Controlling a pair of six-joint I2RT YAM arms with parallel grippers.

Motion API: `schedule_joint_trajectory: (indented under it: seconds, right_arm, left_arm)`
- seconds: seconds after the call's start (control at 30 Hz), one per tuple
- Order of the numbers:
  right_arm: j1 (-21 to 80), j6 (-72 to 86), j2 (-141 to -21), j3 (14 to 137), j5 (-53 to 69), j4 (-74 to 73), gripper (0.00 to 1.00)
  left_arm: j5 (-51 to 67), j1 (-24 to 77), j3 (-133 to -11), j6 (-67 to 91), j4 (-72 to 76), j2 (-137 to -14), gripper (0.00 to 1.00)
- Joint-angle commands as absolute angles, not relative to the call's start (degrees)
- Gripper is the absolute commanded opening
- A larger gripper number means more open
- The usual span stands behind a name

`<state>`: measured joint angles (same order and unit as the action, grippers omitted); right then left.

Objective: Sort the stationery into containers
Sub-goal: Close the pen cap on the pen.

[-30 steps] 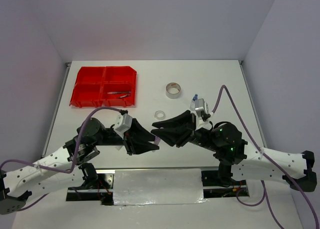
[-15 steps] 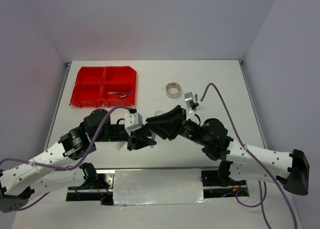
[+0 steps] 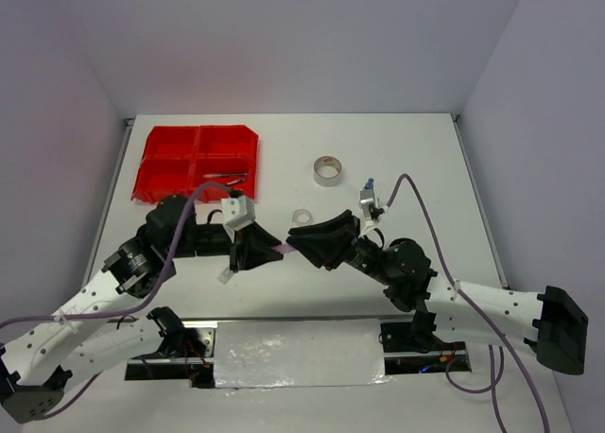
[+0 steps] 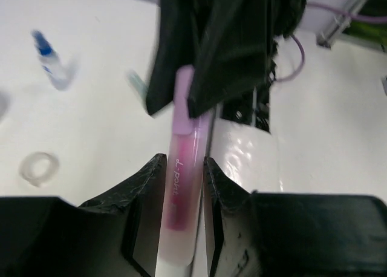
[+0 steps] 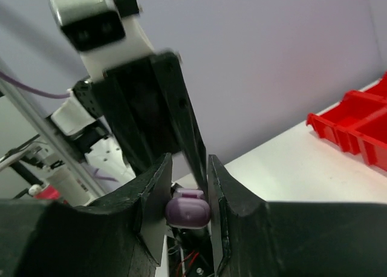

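Left tool (image 3: pixel 271 252), right tool (image 3: pixel 302 241) farther up-table, pink marker (image 3: pixel 282 251) barely visible between

A white table (image 3: pixel 416 149) with a low raised rim carries a red organiser tray (image 3: pixel 197 164) of four compartments at its far left corner. To the right of the tray lies a grey tape roll (image 3: pixel 328 170); a clear tape ring (image 3: pixel 302 216) lies nearer than the roll, also right of the tray. A small blue-capped bottle (image 3: pixel 367 184) sits farther right of the tray than the roll.
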<state>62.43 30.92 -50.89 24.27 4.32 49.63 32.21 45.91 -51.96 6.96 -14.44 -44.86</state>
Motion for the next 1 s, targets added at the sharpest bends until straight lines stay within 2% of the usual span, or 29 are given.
schedule_joint_trajectory:
  seconds: [0.0,0.13,0.33,0.4,0.47,0.5,0.6,0.67,0.7,0.73,0.8,0.83,0.93,0.97]
  right_arm:
    - [64.2,31.3,-59.7,16.8,11.7,32.0,0.00]
    - [64.1,32.3,-59.6,16.5,11.8,33.9,0.00]
    - [62.5,29.8,-47.6,25.6,-0.6,18.6,0.00]
    - [59.5,29.6,-47.5,30.8,-5.6,12.0,0.00]
    - [54.3,28.1,-49.3,31.8,-6.8,11.8,0.00]
    - [53.1,27.5,-49.7,31.6,-3.1,12.9,0.00]
    - [50.7,26.0,-50.3,34.2,-2.5,12.6,0.00]
    - [50.3,24.1,-51.5,36.9,-3.2,9.7,0.00]
    - [50.2,23.3,-52.5,39.5,-2.9,9.1,0.00]
    - [49.9,21.8,-53.2,40.8,-1.6,8.4,0.00]
    - [49.8,20.2,-54.5,44.2,-0.4,5.2,0.00]
    - [49.8,18.7,-54.9,45.2,2.1,4.2,0.00]
    - [49.7,17.4,-55.6,47.5,5.9,0.8,0.00]
    - [49.5,17.3,-56.0,48.2,7.3,-1.3,0.00]
  left_arm:
    - [37.4,41.1,-56.7,14.0,30.2,-43.1,0.00]
    - [36.9,39.8,-56.6,13.0,26.7,-45.3,0.00]
    - [36.1,40.1,-51.2,12.8,22.1,-46.4,0.00]
    - [25.7,40.1,-44.4,15.4,25.3,-43.0,0.00]
    - [5.2,39.6,-38.6,20.1,25.1,-40.4,0.00]
    - [1.4,39.4,-37.8,22.5,24.3,-38.4,0.00]
    - [-12.4,39.4,-39.5,27.2,13.7,-36.3,0.02]
    - [-14.5,39.4,-43.1,26.2,7.0,-36.4,0.14]
    - [-10.9,39.4,-43.8,25.1,6.0,-36.8,0.20]
    - [-8.6,39.3,-45.4,24.0,5.0,-37.3,0.39]
    - [-0.8,39.4,-47.6,21.4,2.9,-39.1,0.62]
    - [2.3,39.3,-48.2,20.3,2.6,-39.8,0.80]
    - [8.3,39.4,-50.3,19.0,0.6,-42.3,0.91]
    - [10.3,39.4,-50.4,17.7,0.6,-42.5,0.92]
